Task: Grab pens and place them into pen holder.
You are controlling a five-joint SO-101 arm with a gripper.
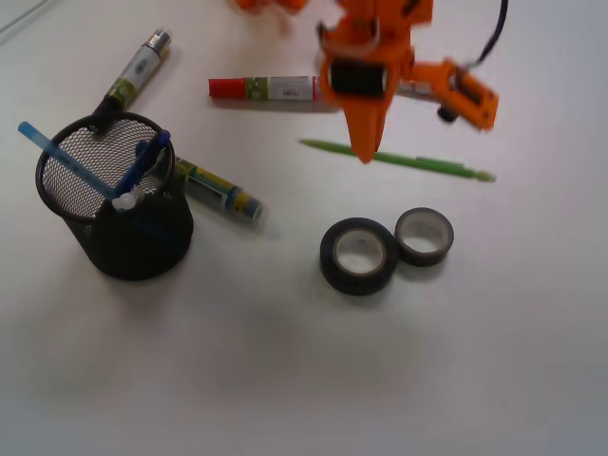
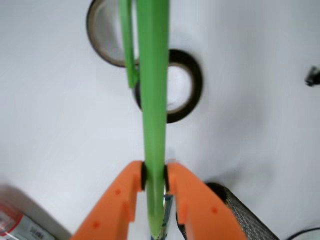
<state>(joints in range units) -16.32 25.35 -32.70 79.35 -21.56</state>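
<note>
My orange gripper (image 1: 366, 147) is shut on a thin green pen (image 1: 427, 163), gripping it near its left part; the pen runs left to right above the tape rolls. In the wrist view the jaws (image 2: 154, 175) pinch the green pen (image 2: 152, 90) on both sides. The black mesh pen holder (image 1: 114, 199) stands at the left with blue pens in it; its rim also shows in the wrist view (image 2: 245, 215). A red-capped marker (image 1: 266, 89), a silver-capped marker (image 1: 138, 68) and a yellow-green marker (image 1: 218, 190) lie on the table.
Two rolls of tape, a black one (image 1: 358, 255) and a smaller one (image 1: 424, 236), lie side by side just below the green pen. They show in the wrist view (image 2: 187, 85) behind the pen. A black cable (image 1: 494, 38) hangs at the top right.
</note>
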